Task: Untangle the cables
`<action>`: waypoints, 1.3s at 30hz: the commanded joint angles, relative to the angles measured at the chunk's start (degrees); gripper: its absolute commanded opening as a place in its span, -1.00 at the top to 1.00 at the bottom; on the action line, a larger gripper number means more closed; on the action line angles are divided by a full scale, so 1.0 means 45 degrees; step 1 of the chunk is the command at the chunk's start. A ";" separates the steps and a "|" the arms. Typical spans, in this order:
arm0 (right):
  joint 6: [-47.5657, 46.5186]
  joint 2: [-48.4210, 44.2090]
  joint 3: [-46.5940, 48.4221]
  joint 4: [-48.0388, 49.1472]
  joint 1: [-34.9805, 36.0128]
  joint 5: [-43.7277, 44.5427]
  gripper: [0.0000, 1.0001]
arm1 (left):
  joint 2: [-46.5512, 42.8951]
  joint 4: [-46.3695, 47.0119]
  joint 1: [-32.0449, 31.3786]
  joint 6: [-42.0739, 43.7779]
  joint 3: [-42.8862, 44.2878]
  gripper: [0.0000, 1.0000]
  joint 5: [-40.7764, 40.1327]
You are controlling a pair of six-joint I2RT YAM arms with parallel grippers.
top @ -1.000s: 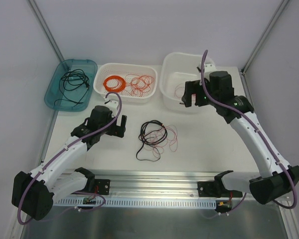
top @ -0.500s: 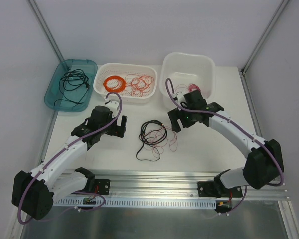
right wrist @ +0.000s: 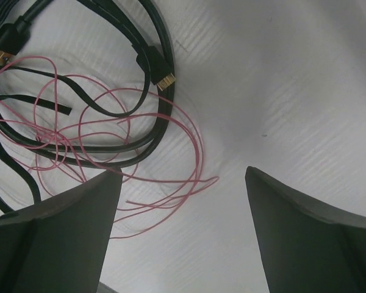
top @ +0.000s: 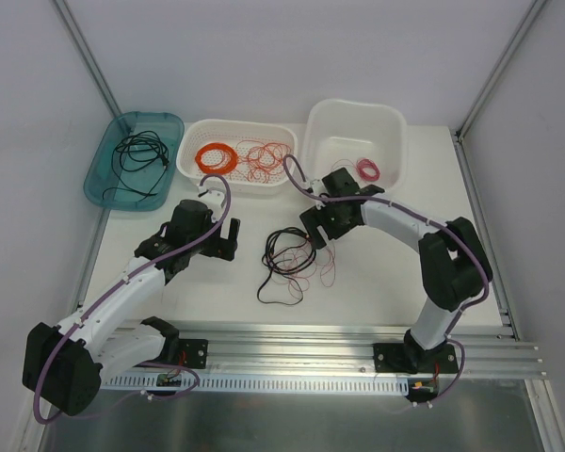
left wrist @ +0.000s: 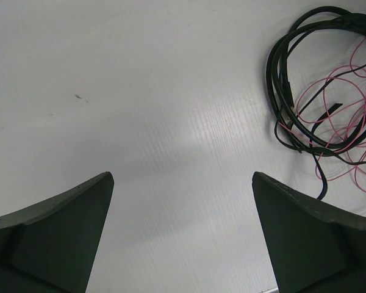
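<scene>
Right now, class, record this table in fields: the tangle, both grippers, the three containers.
Tangle: cables, black and pink loops, loose on the table
Left gripper: open, empty, beside the cables
Right gripper: open, over the cables' pink loops
Teal tray: black cable
Basket: orange coil, red wires
Tub: pink coil

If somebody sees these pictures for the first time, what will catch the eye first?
First the cables, a loose tangle of black and pink wires lying mid-table. The right gripper hangs open over its pink loops, while the left gripper is open beside it. Along the far edge stand a teal tray, a white basket and a white tub.
</scene>
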 commanded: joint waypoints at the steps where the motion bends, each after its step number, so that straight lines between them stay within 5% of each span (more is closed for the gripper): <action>1: -0.0309 0.0528 0.0639 0.0506 0.0084 -0.0423 -0.71 | 0.0011 0.0149 0.0138 0.0250 0.0126 -0.98 0.0179; 6: -0.0329 0.0842 0.0601 0.0682 0.0143 -0.0969 -0.45 | 0.0050 0.0149 0.0119 0.0270 0.0127 -0.98 0.0179; 13: -0.0368 -0.0288 -0.0160 0.0839 0.0221 -0.1439 0.76 | 0.0148 0.0149 0.0119 0.0289 0.0146 -0.98 0.0218; 16: -0.0349 -0.0719 -0.0336 0.0702 0.0221 -0.1420 0.98 | 0.0148 0.0149 0.0119 0.0309 0.0166 -0.98 0.0219; 24: -0.0309 -0.3956 0.0325 -0.0761 0.0397 -0.0855 0.99 | 0.0167 0.0130 0.0119 0.0309 0.0127 -0.98 0.0160; 32: -0.0485 -0.6559 0.3506 -0.2695 0.0436 -0.0034 0.99 | 0.0207 0.0130 0.0119 0.0289 0.0146 -0.98 0.0199; 39: 0.0119 -0.7770 0.5736 -0.1918 0.0416 0.0766 0.99 | 0.0187 0.0129 0.0119 0.0309 0.0166 -0.98 0.0179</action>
